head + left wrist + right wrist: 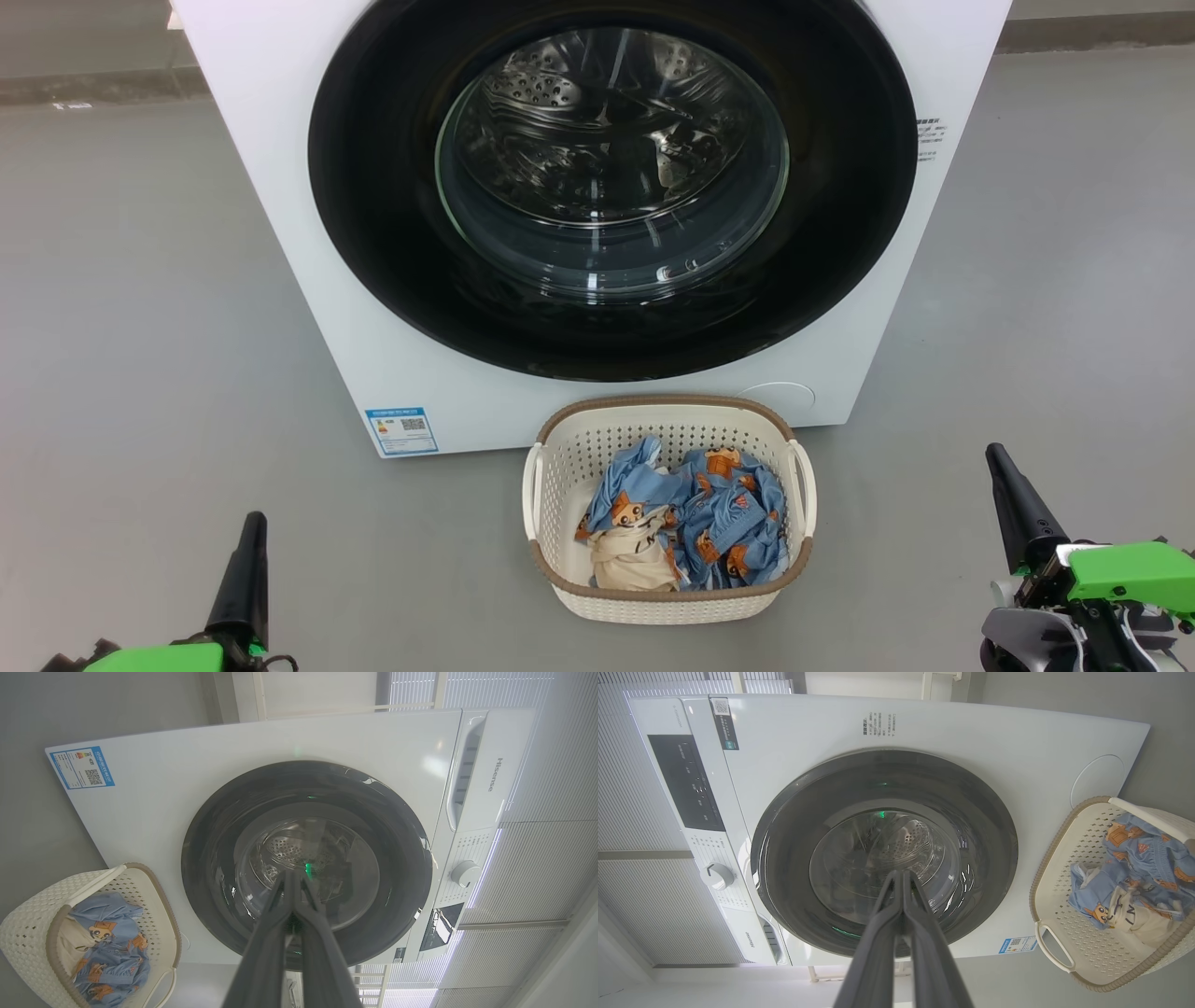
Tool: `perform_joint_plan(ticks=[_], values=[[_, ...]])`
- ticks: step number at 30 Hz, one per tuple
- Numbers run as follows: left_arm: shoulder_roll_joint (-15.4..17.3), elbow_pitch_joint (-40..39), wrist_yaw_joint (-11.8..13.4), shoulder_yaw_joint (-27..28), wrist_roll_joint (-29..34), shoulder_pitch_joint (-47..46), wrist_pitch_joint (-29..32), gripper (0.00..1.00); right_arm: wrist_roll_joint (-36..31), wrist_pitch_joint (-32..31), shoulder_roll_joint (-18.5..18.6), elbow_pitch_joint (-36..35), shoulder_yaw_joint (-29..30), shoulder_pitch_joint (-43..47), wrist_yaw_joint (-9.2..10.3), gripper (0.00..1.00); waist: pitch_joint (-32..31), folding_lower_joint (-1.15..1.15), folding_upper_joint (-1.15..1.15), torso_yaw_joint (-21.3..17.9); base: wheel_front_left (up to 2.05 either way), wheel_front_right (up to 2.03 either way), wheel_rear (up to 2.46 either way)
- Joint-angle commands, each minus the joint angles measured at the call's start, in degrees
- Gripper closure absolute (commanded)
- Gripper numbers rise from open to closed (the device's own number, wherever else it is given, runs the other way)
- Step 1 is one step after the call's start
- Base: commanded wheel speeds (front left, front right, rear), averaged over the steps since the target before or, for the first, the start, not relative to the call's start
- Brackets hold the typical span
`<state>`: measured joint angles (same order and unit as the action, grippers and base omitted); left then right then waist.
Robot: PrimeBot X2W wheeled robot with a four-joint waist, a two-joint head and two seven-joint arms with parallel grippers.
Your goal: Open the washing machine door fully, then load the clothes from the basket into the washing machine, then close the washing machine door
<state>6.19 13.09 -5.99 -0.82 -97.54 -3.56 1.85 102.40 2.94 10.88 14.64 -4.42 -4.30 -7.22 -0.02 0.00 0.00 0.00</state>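
The white washing machine (280, 187) stands ahead with its round glossy black washing machine door (373, 187) closed flat against the front. Steel drum holes show through its glass window. On the floor before it sits the cream basket (560, 448), holding the clothes (719, 523): blue bear-print fabric and a cream cloth. My left gripper (254, 518) rests low at the left, shut and holding nothing. My right gripper (995, 453) stands low at the right, shut and bare too. Both wrist views look at the door (224, 826) (784, 812) past closed fingertips (290, 873) (901, 873).
Grey floor (140, 373) spreads to both sides of the machine and basket. A control panel with a white dial (465, 873) (717, 876) runs along the machine's top. Slatted wall panels stand behind the machine.
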Motion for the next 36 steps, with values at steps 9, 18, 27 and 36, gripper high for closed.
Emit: perform_joint_plan(ticks=[9,18,27,36], values=[[0.67,-1.01,0.14,2.15,0.82,-2.43,0.31,1.00,0.27,0.35,1.17,-1.69,-1.18,-2.13,-0.26,1.00,0.00,0.00,0.00,0.00,0.00,0.00,0.00],[0.58,-1.01,0.15,2.27,0.93,-2.43,0.41,1.00,0.31,0.39,1.21,-1.70,-1.23,-2.13,-0.26,1.00,0.00,0.00,0.00,0.00,0.00,0.00,0.00],[-0.78,1.21,-0.06,-0.21,0.97,1.30,-0.52,0.00,-0.32,0.56,-1.35,1.66,-0.84,1.33,0.00,0.00,0.03,0.06,0.00,0.05,0.00,0.00,0.00],[-0.55,0.22,-0.16,-0.50,3.28,1.31,-1.62,0.00,-2.09,1.35,-1.55,1.26,-1.16,1.22,-0.02,0.00,0.17,0.00,0.00,0.12,0.00,0.00,0.00]])
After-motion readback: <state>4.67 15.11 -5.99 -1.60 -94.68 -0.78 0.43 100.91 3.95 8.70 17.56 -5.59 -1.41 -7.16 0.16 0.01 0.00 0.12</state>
